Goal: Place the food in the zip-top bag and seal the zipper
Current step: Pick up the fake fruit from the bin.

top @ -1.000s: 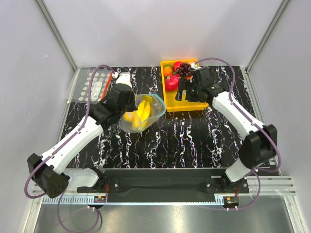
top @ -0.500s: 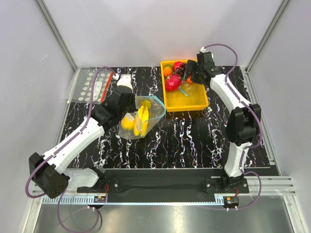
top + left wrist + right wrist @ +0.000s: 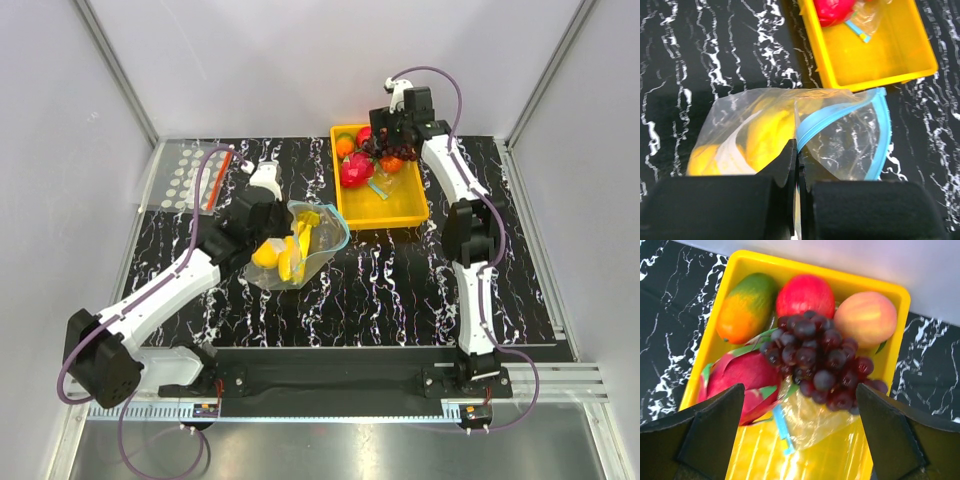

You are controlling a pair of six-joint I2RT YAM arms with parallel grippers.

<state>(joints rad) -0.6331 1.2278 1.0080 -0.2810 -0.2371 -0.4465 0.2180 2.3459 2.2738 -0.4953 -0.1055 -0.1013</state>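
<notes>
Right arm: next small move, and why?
Probably lower the right hand straight onto the grapes and close. It hangs open over them in the yellow tray, grapes centred between its fingers; the left hand pinches the mouth of the zip-top bag, bananas already inside.

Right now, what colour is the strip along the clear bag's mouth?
Teal-blue. The thin strip on the clear plastic bag shows best in the left wrist view.

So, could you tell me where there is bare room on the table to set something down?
The marbled tabletop is bare between the yellow tray and the near edge, right of the zip-top bag. The tray's far end is crowded with grapes and other fruit.
</notes>
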